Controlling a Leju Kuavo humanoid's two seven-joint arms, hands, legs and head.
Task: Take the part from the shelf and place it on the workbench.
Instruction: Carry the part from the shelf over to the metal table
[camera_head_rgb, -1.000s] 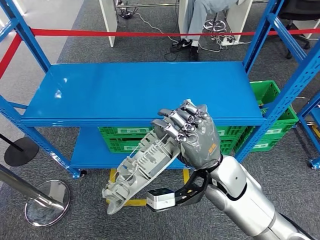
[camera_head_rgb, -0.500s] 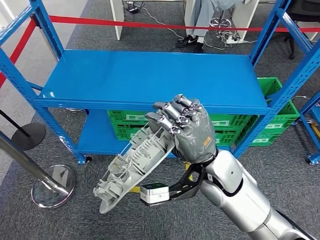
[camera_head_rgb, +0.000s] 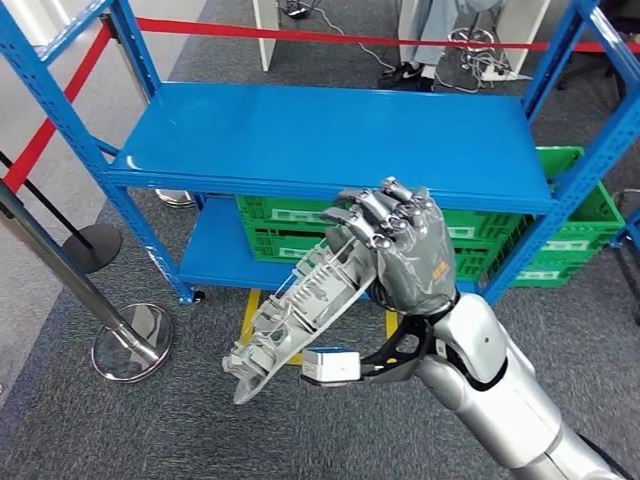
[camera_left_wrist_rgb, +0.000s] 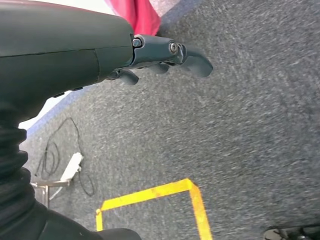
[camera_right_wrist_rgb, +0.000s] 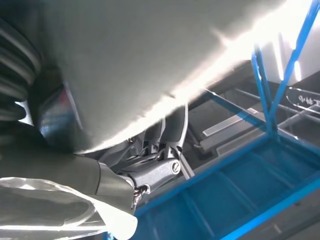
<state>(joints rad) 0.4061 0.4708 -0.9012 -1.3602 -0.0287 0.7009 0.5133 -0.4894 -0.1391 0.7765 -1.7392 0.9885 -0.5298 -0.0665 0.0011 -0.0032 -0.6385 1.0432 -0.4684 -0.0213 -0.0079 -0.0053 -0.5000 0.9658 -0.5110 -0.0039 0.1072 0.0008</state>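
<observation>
The blue shelf (camera_head_rgb: 324, 140) has slid rightward and higher in the head view: the camera is turning, so carrying has begun. The right hand (camera_head_rgb: 407, 255) stays clamped on the grey part (camera_head_rgb: 302, 305), clear of the shelf. The left hand (camera_left_wrist_rgb: 166, 55) hangs empty, fingers apart.

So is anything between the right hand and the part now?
No. The right hand grips the grey part directly, fingers wrapped over its upper end, in front of the blue shelf. No workbench is in view.
</observation>
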